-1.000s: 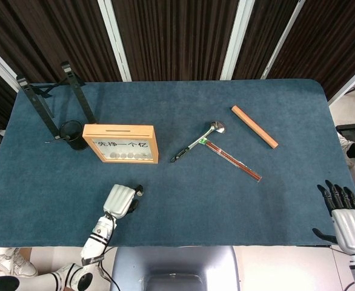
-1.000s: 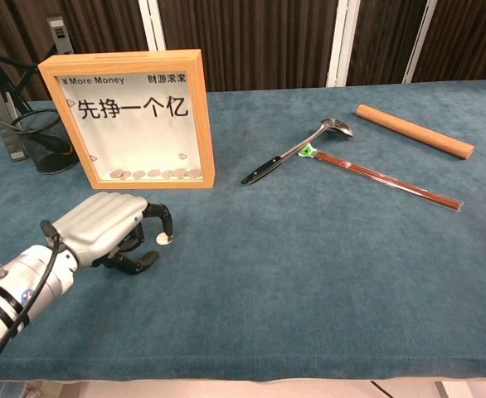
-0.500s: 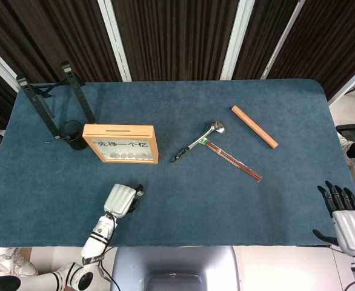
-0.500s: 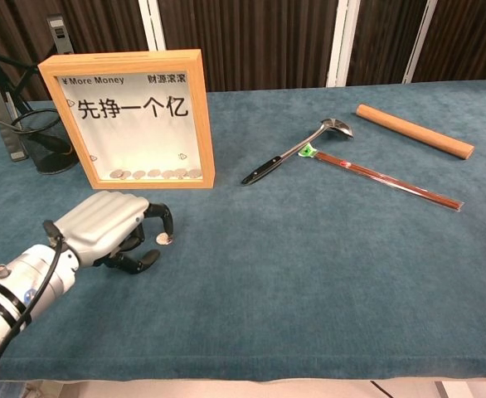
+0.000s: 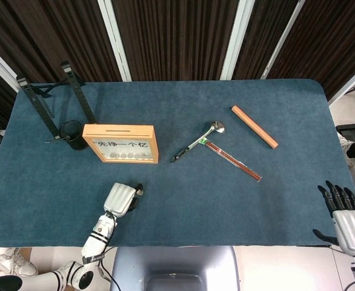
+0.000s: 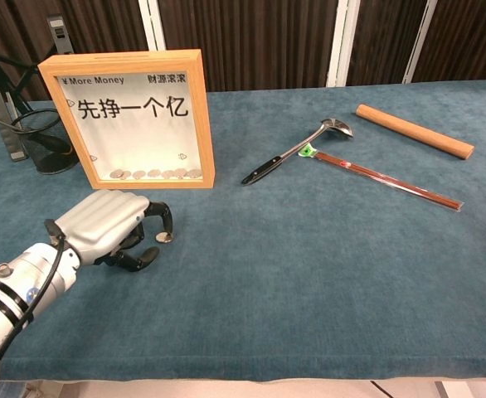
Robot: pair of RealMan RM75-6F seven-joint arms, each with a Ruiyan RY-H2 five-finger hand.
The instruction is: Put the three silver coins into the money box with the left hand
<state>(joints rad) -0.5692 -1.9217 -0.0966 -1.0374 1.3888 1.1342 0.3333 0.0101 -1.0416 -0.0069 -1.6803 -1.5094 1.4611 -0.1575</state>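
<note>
Left hand [image 6: 110,228] lies low over the near left part of the blue surface [image 6: 309,249], palm down, fingers curled inward. Its fingertips [image 6: 166,222] close around a silver coin [image 6: 163,238], which sits at the surface level; whether the coin is lifted clear of the cloth cannot be told. In the head view the same hand [image 5: 121,199] shows just near of the money box, a little apart from it.

Money box [image 6: 131,118], a wooden frame with a clear front, stands upright on the left of the surface, far of the hand. Printed characters show on its front, and a row of coins lies along its inside bottom. Its slot shows on the top edge in the head view [image 5: 120,129].

Right hand [image 5: 349,219] hangs off the near right corner of the surface, fingers straight and apart, holding nothing.

Other items: a black mesh cup [image 5: 73,134] stands left of the money box, beside a black stand [image 5: 56,97]. A metal ladle [image 6: 297,150] lies near the middle of the surface, touching or just beside a packet of red chopsticks [image 6: 380,178]. A wooden rod [image 6: 413,130] lies at the far right.
</note>
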